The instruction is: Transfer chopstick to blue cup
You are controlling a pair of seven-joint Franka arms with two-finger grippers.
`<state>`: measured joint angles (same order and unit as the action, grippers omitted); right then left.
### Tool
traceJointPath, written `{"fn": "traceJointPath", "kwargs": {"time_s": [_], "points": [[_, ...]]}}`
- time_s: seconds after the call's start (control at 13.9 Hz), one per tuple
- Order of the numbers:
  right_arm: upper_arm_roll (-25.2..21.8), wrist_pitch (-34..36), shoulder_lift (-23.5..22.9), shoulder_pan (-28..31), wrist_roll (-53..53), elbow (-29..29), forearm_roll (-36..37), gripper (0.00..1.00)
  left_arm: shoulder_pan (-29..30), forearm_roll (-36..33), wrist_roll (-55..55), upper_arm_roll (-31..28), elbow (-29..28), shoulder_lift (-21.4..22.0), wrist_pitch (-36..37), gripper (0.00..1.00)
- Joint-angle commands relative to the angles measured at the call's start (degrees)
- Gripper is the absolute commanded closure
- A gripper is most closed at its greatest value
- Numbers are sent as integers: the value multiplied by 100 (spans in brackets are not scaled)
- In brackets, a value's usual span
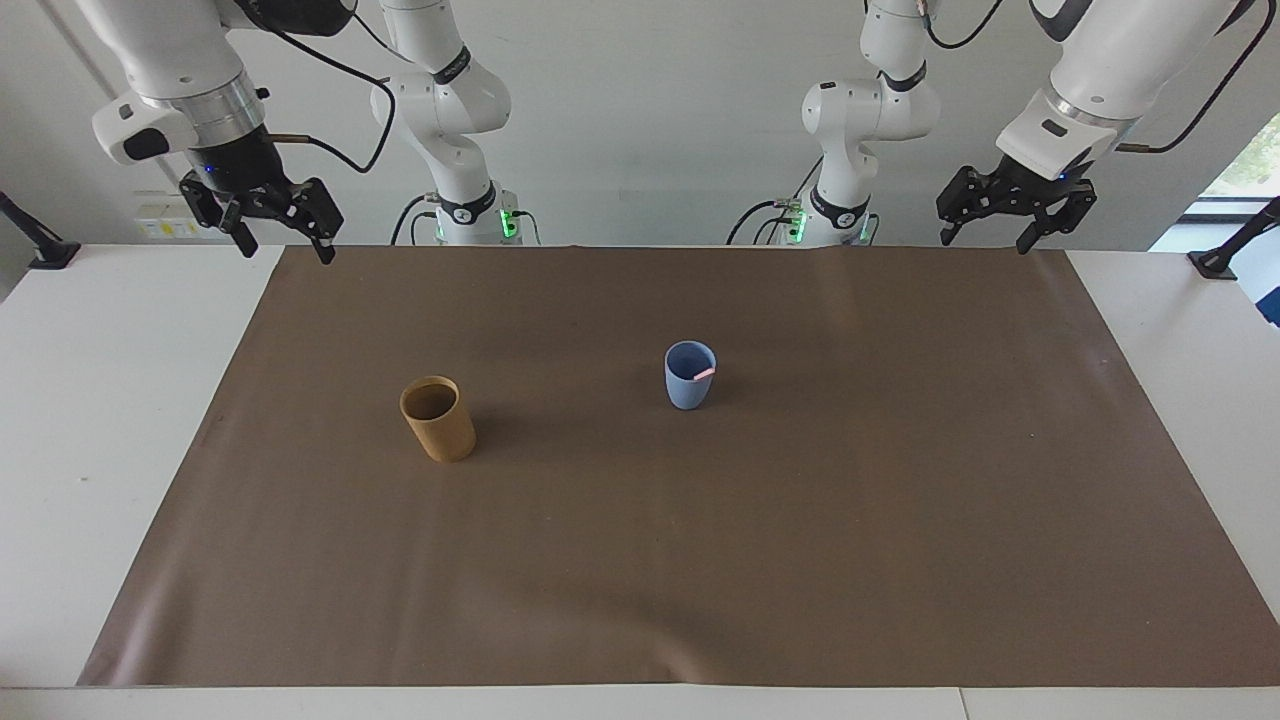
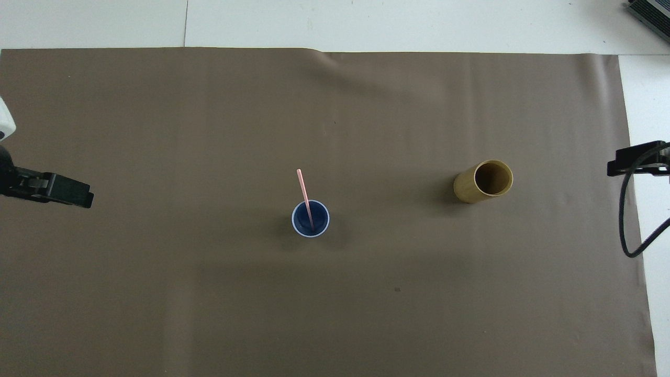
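The blue cup stands upright in the middle of the brown mat, also in the overhead view. A thin pale-pink chopstick stands in it and leans on the rim; only its pink tip shows in the facing view. My right gripper is open and empty, raised over the mat's edge at the right arm's end, well apart from both cups; it also shows in the overhead view. My left gripper is open and empty, and waits raised over the mat's edge at the left arm's end, also in the overhead view.
A tan-brown cylindrical cup stands upright on the mat toward the right arm's end, beside the blue cup; nothing shows in it from above. The brown mat covers most of the white table.
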<state>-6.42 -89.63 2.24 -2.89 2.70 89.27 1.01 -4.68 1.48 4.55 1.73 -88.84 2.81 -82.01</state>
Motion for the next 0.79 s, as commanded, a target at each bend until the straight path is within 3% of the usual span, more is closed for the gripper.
{"fn": "traceJointPath", "kwargs": {"time_s": [0.0,0.72], "points": [[27,33,145,-150,-68,153,101,0,73,-51,46,47,121,-35,124,0],[27,86,127,-458,178,100,92,0,73,-51,46,47,121,-35,124,0]]}}
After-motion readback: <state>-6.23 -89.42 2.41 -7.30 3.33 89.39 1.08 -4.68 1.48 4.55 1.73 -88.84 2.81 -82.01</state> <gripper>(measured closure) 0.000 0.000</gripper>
